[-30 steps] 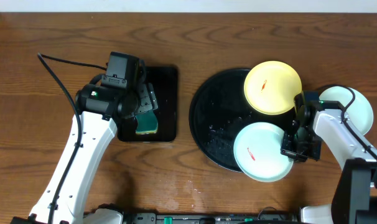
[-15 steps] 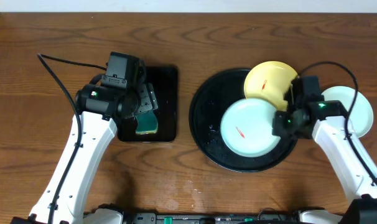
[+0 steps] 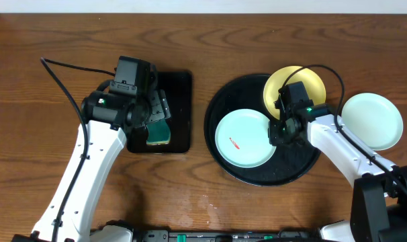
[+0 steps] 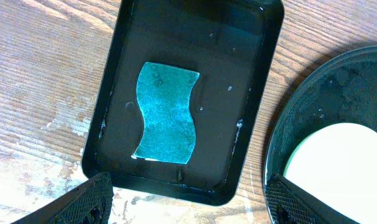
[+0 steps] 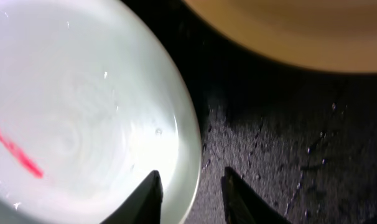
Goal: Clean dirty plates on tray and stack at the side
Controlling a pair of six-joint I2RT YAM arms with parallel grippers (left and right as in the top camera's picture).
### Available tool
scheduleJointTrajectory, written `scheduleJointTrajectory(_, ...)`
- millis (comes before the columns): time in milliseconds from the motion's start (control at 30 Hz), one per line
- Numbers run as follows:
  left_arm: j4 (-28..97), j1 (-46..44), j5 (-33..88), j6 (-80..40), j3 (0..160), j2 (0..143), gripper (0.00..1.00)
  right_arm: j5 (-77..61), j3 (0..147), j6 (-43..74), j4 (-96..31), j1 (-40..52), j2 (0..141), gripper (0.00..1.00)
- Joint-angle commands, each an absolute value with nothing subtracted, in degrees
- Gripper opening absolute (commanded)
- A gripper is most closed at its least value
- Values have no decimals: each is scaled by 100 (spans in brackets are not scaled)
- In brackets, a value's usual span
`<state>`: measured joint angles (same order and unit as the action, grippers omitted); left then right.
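Observation:
The round black tray (image 3: 292, 167) holds a pale blue plate (image 3: 242, 138) with a red smear (image 3: 235, 143) on its left half. A pale yellow plate (image 3: 276, 87) sits at the tray's back rim. My right gripper (image 3: 277, 134) is at the blue plate's right edge. In the right wrist view its jaws (image 5: 191, 177) stand slightly apart astride that plate's rim (image 5: 188, 143), one finger over the plate, the other over the wet tray (image 5: 288, 137). A second pale blue plate (image 3: 371, 121) lies on the table to the right. My left gripper (image 4: 188, 199) hangs wide open, holding nothing.
A rectangular black tray (image 3: 180, 87) with a green sponge (image 4: 167, 113) lies under the left arm, just left of the round tray (image 4: 325, 93). A black cable (image 3: 59, 74) trails across the wood at the far left.
My right gripper dragged the smeared blue plate leftward from the tray's front right edge to its left half. Its jaws have since parted off the rim. The left arm stayed still.

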<state>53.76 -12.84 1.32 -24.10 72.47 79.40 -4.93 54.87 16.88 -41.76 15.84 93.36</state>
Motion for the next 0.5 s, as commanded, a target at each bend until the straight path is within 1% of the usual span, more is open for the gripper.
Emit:
scheduleJointTrajectory(0,5393,-1260,89,-2359,7400,7937,79,-497,5808,1529,-4351,1568,9310,31)
scheduleJointTrajectory(133,5376,-1264,106,-2359,7349,7942,79,-502,6224,729,-4598,1487,9312,31)
scheduleJointTrajectory(300,5376,-1267,106,-2359,7210,8044,80,-480,6075,589,-4508,1483,9426,31)
scheduleJointTrajectory(367,5374,-1267,106,-2362,7205,8149,79,-475,5979,591,-4377,1483,9561,34)
scheduleJointTrajectory(400,5367,-1267,106,-2362,7205,8215,79,-482,5946,591,-4298,1485,9649,38)
scheduleJointTrajectory(467,5356,-1267,106,-2362,7205,8329,79,-478,5940,591,-4222,1490,9782,39)
